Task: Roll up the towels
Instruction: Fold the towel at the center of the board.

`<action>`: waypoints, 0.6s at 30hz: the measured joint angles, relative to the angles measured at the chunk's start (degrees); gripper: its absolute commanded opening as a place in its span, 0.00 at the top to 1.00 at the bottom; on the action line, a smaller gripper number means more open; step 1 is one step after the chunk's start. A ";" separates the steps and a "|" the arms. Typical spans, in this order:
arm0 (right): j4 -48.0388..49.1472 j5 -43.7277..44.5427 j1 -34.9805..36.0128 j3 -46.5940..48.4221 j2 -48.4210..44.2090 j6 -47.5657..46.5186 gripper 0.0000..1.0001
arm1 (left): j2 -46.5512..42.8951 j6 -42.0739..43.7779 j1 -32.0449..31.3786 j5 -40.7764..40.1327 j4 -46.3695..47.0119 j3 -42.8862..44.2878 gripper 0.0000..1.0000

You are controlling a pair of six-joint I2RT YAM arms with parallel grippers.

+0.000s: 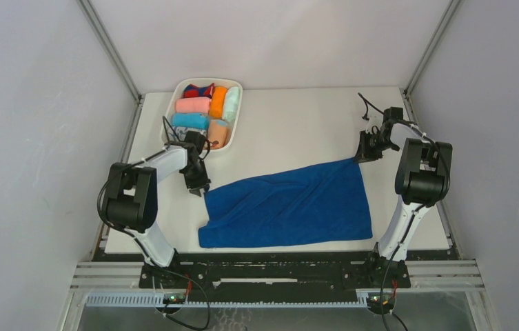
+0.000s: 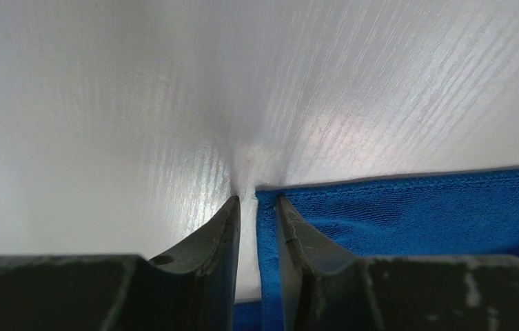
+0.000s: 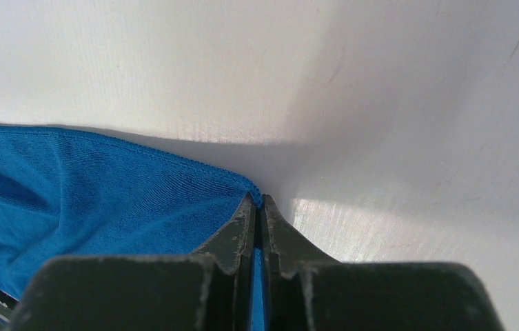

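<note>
The royal-blue towel [image 1: 291,203] lies spread flat on the white table, slanting up to the right. My left gripper [image 1: 200,189] is at its far left corner. In the left wrist view the jaws [image 2: 258,200] stand a little apart, with the towel's edge [image 2: 408,207] against the right finger and bare table showing in the gap. My right gripper [image 1: 364,157] is shut on the towel's far right corner, and blue cloth [image 3: 91,200] shows pinched between its fingertips [image 3: 258,200]. The small peach-orange towel [image 1: 218,133] lies rolled in the tray's near right corner.
A white tray [image 1: 174,103] at the back left holds pink, light-blue, orange, mint and printed rolls, just behind my left arm. Grey walls and metal posts close in the table on three sides. The table's right edge is close to my right arm.
</note>
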 measured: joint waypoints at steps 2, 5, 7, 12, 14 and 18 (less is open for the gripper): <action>0.00 0.00 0.00 0.00 0.00 0.00 1.00 | 0.09 0.00 -0.17 -0.13 -0.07 0.04 0.69; 0.00 0.02 0.00 0.00 0.00 0.00 1.00 | 0.39 0.00 -0.55 -0.22 -0.37 0.31 0.69; 0.00 0.04 0.00 0.00 0.00 0.00 1.00 | 0.72 0.02 -0.83 -0.26 -0.63 0.63 0.69; 0.17 0.46 -0.13 0.00 0.00 0.04 1.00 | 1.33 0.02 -1.36 -0.13 -1.11 1.31 0.70; 0.48 0.50 -0.20 0.00 0.00 0.07 1.00 | 1.44 0.02 -1.44 -0.07 -1.14 1.40 0.75; 0.85 0.50 -0.37 0.00 0.00 0.11 1.00 | 2.12 -0.07 -1.84 0.63 -1.18 1.97 0.92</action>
